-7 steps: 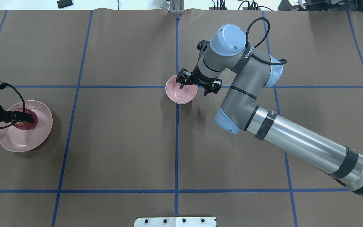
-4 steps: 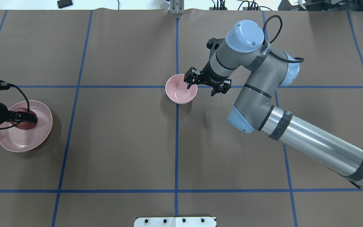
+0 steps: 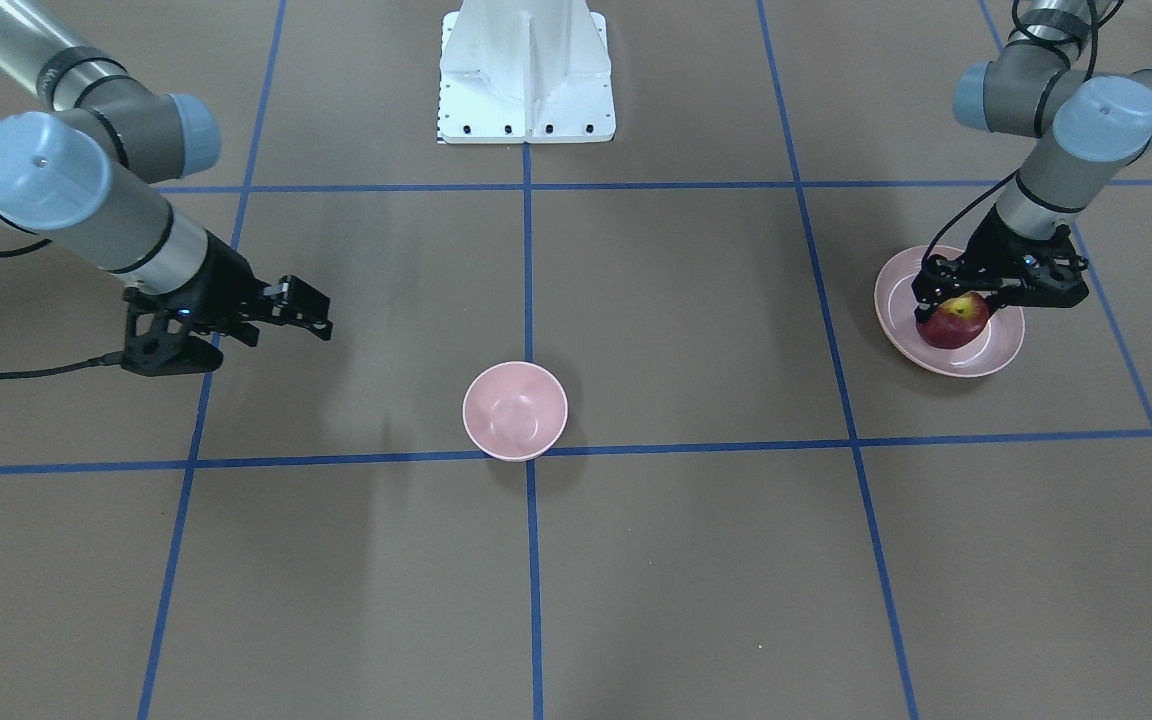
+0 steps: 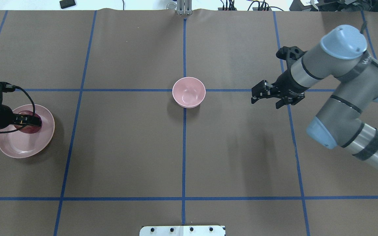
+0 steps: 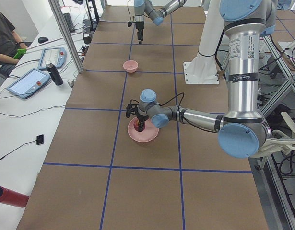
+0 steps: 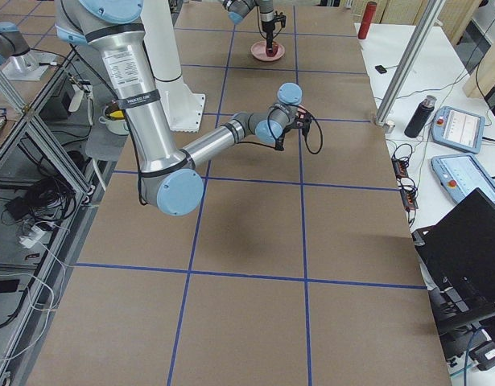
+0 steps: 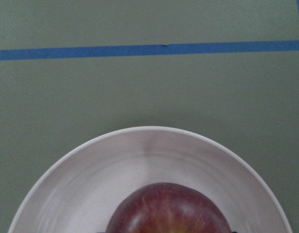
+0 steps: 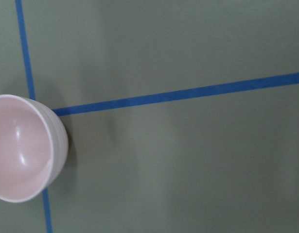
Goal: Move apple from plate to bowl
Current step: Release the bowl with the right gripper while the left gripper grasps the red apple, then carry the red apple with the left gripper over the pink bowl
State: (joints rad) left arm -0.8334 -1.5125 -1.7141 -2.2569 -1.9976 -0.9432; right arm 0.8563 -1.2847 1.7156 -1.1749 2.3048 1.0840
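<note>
The dark red apple [image 3: 954, 322] sits on the shallow pink plate [image 3: 998, 358] at the table's left end. My left gripper [image 3: 956, 303] is down over the apple with a finger on each side and looks shut on it. In the overhead view the gripper [image 4: 29, 123] covers most of the apple [image 4: 28, 130] on the plate [image 4: 25, 150]. The left wrist view shows the apple [image 7: 171, 208] low on the plate [image 7: 91, 165]. The small deep pink bowl [image 4: 189, 92] stands empty at the table's centre. My right gripper [image 4: 264, 98] is open and empty, well to the right of the bowl [image 8: 20, 148].
The robot's white base plate [image 3: 526, 70] lies at the table's near edge, in front of the bowl [image 3: 515, 410]. Blue tape lines [image 4: 183, 147] cross the brown table. A side bench with tablets [image 5: 29, 81] and a seated operator runs along the far side.
My right arm has pulled back from over the bowl and swung far to the right, gripper still open. My left gripper has stayed at the apple on the plate, shifting only slightly.
</note>
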